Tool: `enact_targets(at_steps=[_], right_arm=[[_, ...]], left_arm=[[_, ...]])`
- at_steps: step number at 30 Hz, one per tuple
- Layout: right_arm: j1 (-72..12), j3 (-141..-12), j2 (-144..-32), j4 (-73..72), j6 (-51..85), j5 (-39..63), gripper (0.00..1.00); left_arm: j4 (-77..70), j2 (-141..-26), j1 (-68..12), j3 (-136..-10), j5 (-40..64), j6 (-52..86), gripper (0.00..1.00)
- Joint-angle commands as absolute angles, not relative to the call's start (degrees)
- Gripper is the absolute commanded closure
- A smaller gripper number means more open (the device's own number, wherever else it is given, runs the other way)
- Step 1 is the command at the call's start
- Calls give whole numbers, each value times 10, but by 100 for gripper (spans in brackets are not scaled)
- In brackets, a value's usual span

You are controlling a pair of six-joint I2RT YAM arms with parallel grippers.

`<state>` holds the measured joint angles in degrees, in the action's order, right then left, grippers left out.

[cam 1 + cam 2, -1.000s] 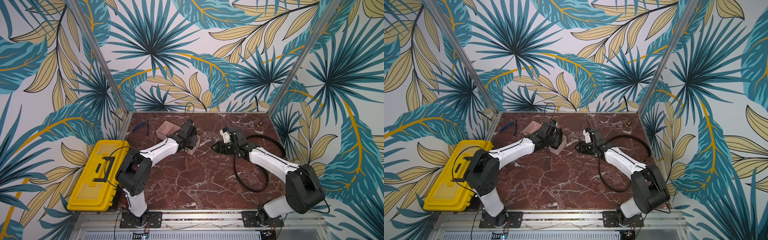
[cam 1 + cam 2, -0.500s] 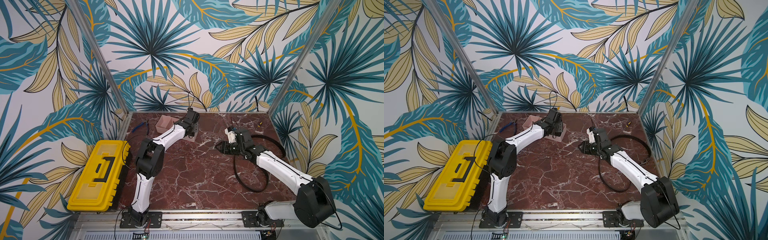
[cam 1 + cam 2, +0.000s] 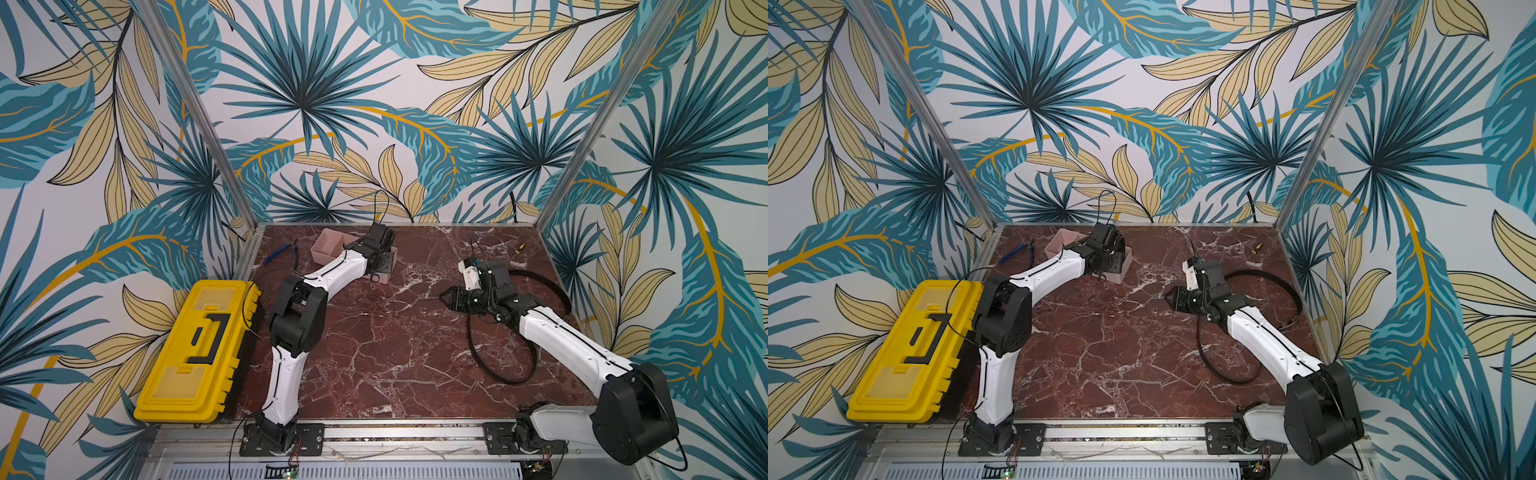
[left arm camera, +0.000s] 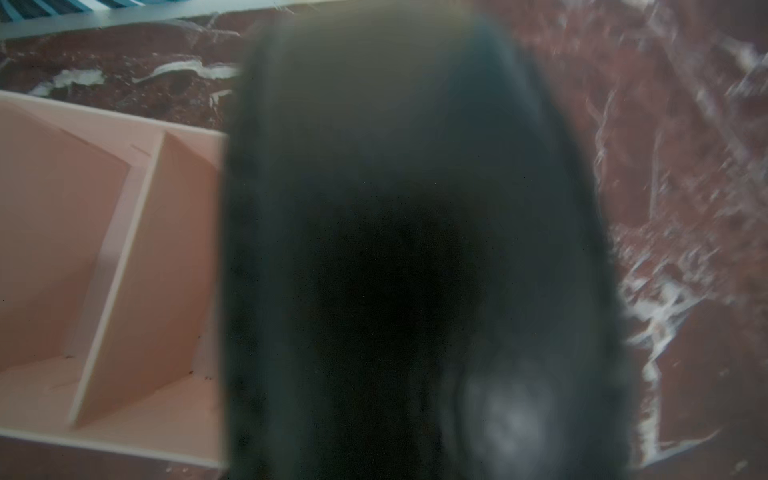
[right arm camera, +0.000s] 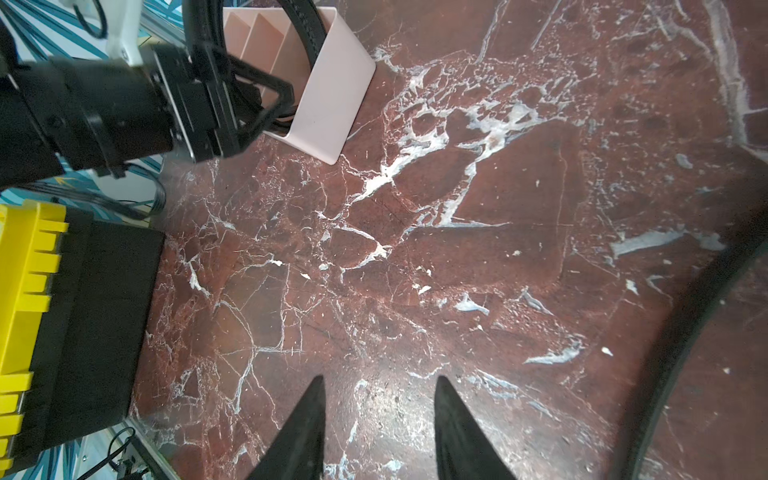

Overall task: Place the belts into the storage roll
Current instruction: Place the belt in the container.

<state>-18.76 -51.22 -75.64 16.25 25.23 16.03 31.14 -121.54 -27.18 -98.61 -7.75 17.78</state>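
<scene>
Black belt [image 5: 309, 29] at storage roll [image 5: 332, 104]; left pincer [image 5: 266, 112] grip unclear, right pincer [image 5: 379, 380] parted, empty.

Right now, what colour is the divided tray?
Pale pink. The tray shows best in the left wrist view.

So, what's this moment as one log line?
left claw: at storage roll, coiled belt inside | right claw: open, empty | second belt: loose on table

White links [image 3: 573, 345]; black joints [image 3: 299, 320]; pointed black fingers [image 5: 303, 440].
</scene>
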Motion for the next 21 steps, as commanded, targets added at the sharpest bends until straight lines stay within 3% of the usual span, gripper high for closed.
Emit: enact_targets(at_steps=[1,9,13,16,18,21], right_arm=[[-180,-510,-743,180,242,146,55],[-147,-536,-736,224,225,103,45],[-117,-592,-774,325,205,54,34],[-113,-635,-816,398,194,10,31],[-113,-661,-844,436,204,-2,23],[-113,-687,-886,489,201,10,23]], left_arm=[[334,-1197,-268,-998,-81,174,24],[335,-1119,-264,-1006,-139,170,1],[339,-1051,-253,-990,-136,173,0],[339,-1001,-248,-966,-118,181,0],[339,-969,-248,-944,-98,196,0],[339,-931,-253,-902,-38,224,1]])
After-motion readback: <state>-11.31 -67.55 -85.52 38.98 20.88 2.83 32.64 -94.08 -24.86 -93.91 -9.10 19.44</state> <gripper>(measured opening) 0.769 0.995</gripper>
